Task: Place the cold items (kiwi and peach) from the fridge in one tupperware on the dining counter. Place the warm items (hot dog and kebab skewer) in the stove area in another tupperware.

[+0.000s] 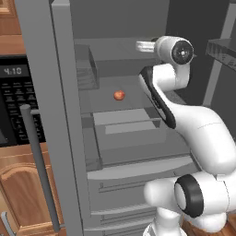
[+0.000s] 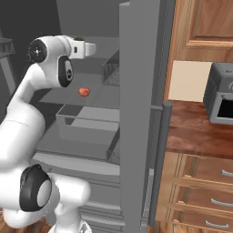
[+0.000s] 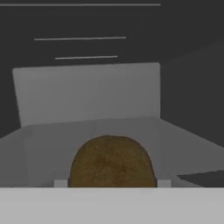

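Olive-brown, rough-skinned oval kiwi [image 3: 112,161] sits right at the bottom of our hand view, between the two small grey finger pads [image 3: 61,183], so the jaws seem closed on it. We see the small round orange-red peach [image 1: 119,95] lying on a grey shelf inside the tall grey open fridge [image 1: 64,115], well apart from our white arm [image 1: 184,120], behind a grey drawer box [image 2: 86,120]

Brown kiwi [image 3: 112,161] before grey fridge [image 3: 87,92] wall

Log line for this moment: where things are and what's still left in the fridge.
stage: kiwi pickup | kiwi: close before hand camera, between finger pads | peach: still on fridge shelf | grip: unconfirmed
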Robot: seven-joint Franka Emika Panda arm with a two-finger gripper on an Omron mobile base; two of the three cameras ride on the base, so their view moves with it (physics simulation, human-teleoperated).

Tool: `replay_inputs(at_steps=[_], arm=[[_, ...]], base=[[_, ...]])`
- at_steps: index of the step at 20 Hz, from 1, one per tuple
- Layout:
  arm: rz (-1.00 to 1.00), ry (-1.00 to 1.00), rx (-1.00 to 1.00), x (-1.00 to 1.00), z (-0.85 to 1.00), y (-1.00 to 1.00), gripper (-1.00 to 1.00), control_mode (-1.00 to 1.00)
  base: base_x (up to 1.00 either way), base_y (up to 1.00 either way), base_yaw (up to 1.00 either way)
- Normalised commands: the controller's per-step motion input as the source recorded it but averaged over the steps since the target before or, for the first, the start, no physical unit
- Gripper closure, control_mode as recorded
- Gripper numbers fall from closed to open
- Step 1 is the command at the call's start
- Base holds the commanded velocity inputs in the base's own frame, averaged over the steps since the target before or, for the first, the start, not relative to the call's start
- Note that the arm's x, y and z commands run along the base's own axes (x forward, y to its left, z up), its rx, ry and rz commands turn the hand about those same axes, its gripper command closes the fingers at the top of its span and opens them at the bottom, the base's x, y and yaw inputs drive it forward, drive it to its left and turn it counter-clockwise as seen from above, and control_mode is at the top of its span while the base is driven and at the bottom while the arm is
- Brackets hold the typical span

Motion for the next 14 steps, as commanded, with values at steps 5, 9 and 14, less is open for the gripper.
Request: replay_inputs(at_steps=[5,9,14], arm=[[0.00,0.00,0.08,-1.00,0.00,0.00,1.00,-1.00],[0.00,0.08,0.05,-1.00,0.00,0.01,1.00,-1.00],[0.00,0.28,0.10,-1.00,0.00,0.00,1.00,-1.00]], base=[[0.00,0.00,0.00],[0.00,0.00,0.00],[0.00,0.00,0.00]])
